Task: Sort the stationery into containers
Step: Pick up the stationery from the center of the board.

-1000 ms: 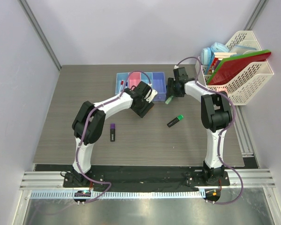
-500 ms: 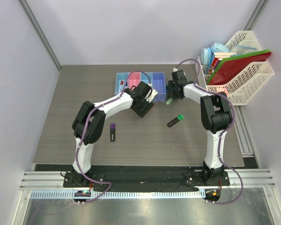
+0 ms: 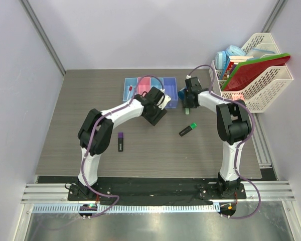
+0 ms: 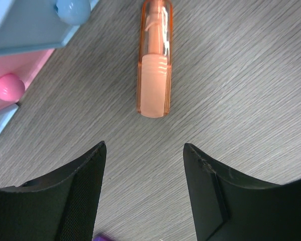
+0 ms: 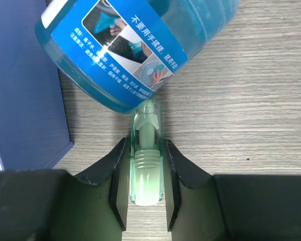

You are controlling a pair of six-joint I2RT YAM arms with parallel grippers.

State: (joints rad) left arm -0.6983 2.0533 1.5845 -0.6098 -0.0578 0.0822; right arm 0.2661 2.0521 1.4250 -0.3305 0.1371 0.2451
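Observation:
In the right wrist view my right gripper [image 5: 145, 168] is shut on a pale-green bit [image 5: 147, 165] that lies on the table, one pad against each long side. The bit's far end touches a blue see-through bottle. The purple-blue bin [image 5: 20, 90] is at the left. My left gripper [image 4: 144, 146] hangs open over bare table, and an orange bit [image 4: 153, 65] lies just beyond its tips. The row of containers [image 3: 150, 80] sits at the back of the table, behind the left gripper and left of the right one. A green highlighter [image 3: 187, 129] and a purple highlighter [image 3: 121, 141] lie nearer the front.
A white lattice rack [image 3: 263, 93] with red and green folders stands at the right edge. The light-blue [image 4: 30, 30] and pink [image 4: 15, 70] bin corners lie close to the left of the orange bit.
The right gripper's jaws have closed in on the pale-green bit, and the wrist has shifted slightly right and nearer. The left arm has hardly moved.

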